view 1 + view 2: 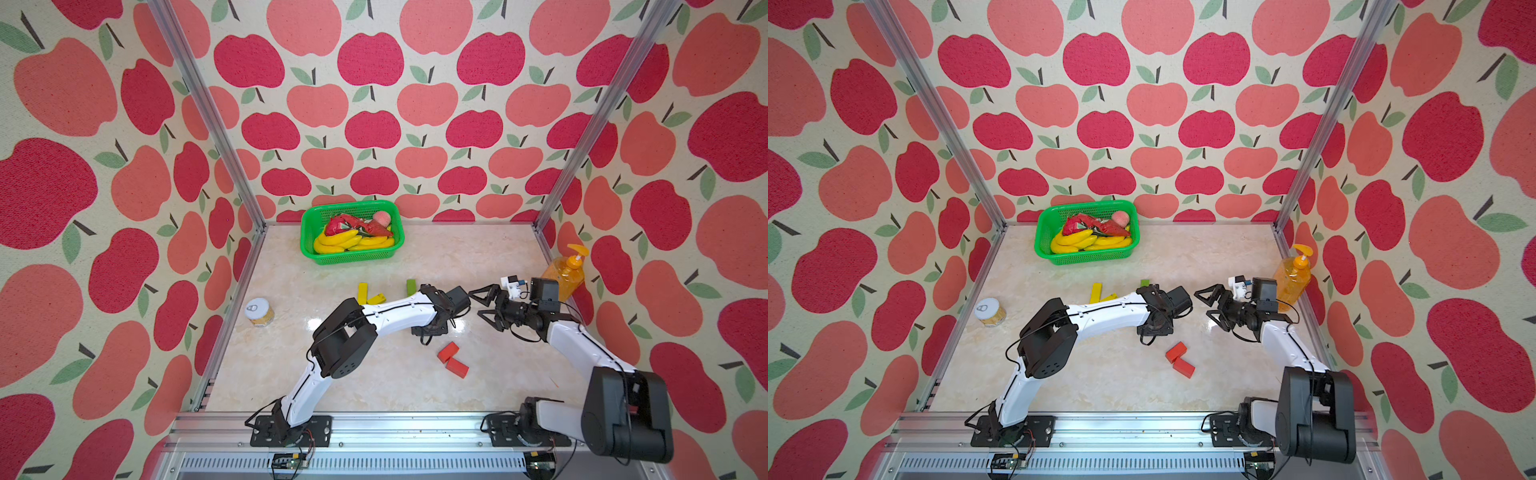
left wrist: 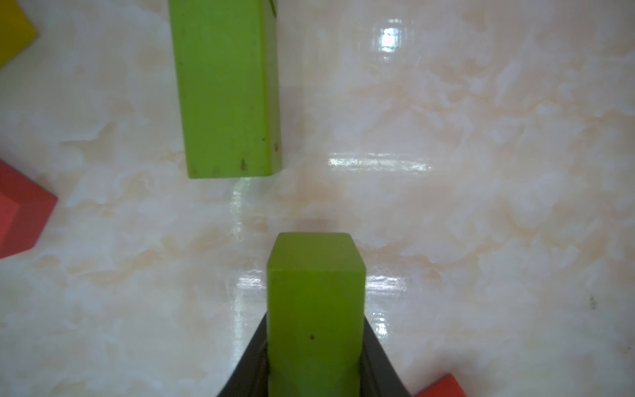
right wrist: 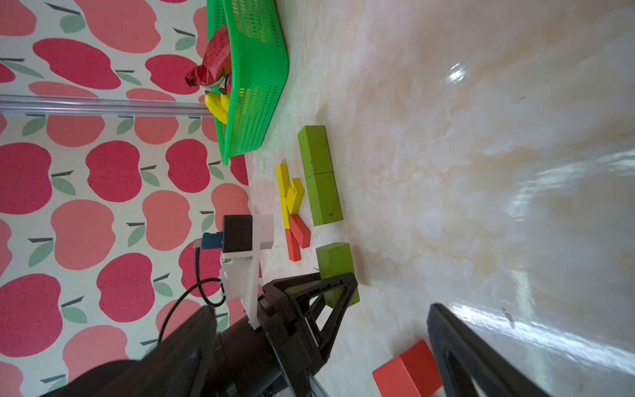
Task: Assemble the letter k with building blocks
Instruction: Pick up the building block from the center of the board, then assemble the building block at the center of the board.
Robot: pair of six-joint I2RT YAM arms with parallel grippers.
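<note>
We observe the left gripper (image 2: 315,364) clenched on the held green block (image 2: 315,292), one dark finger (image 2: 252,361) pressed against each long side. The held green block sits near the centre of the table (image 1: 374,386), just on the near side of the two green blocks (image 3: 319,173). A narrow strip of bare surface separates it from them. We cannot tell whether it rests on the table. The two green blocks lie end to end and touching, in a line running from far to near. To their left, three yellow blocks (image 3: 294,194) and two red blocks (image 3: 299,231) form a tight cluster. Two more red blocks (image 1: 452,359) lie touching each other, nearer than the left gripper and slightly to its right. The right gripper (image 1: 476,303) hovers just right of the left wrist, with its jaws spread wide and nothing between them. A green basket (image 1: 309,249) stands at the far edge, a tin can (image 1: 259,311) at the left and a soap bottle (image 1: 563,274) at the right.
</note>
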